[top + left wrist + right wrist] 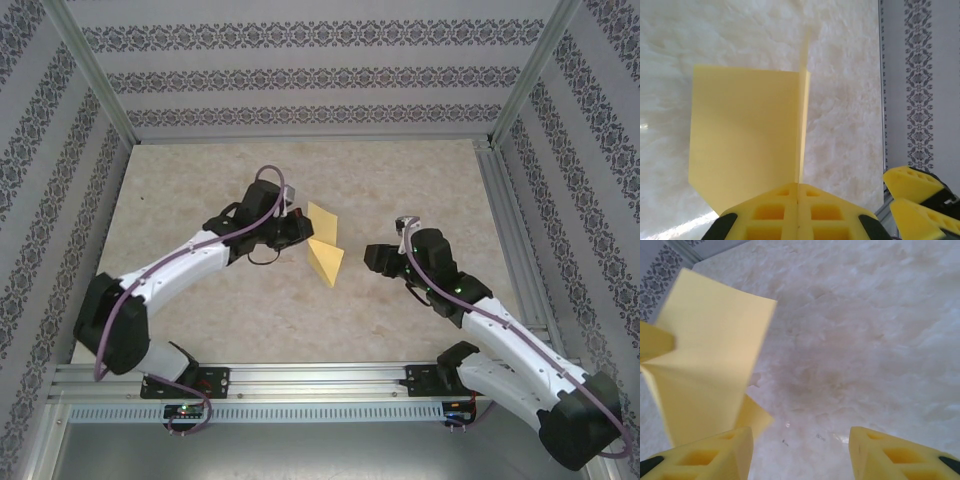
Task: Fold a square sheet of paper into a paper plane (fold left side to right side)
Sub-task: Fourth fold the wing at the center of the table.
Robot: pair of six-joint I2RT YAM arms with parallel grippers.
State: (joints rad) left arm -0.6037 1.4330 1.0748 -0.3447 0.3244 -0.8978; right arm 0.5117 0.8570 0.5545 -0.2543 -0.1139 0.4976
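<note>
Clearly the left hand (297,232) is pressed shut on the sheet of paper (326,255). In its wrist view the two yellow fingers (770,215) meet with no gap between them, and a thin upright edge of the yellow-orange sheet rises straight out of the seam where they join. To the left of that edge one broad panel of the paper (745,135) spreads out flat and matte, its far corners square and its near corner cut off at a slant.

From above, the sheet hangs over the middle of the pale, mottled surface (420,190), between the two hands. It shows as two facets that meet at a crease: an upper one slanting away from the left hand and a lower one tapering to a point towards the near edge. The paper is lifted wholly off the surface, though how high it hangs is hard to judge from this angle.

The right hand (373,258) lies just beside the sheet on its right, apart from it. In its wrist view its fingers (715,452) stand well apart with only bare surface between them, gripping nothing. The folded paper (710,365) rises ahead and to the left of that gap, and a yellow fingertip of the other hand pokes in at the left edge of that view.
</note>
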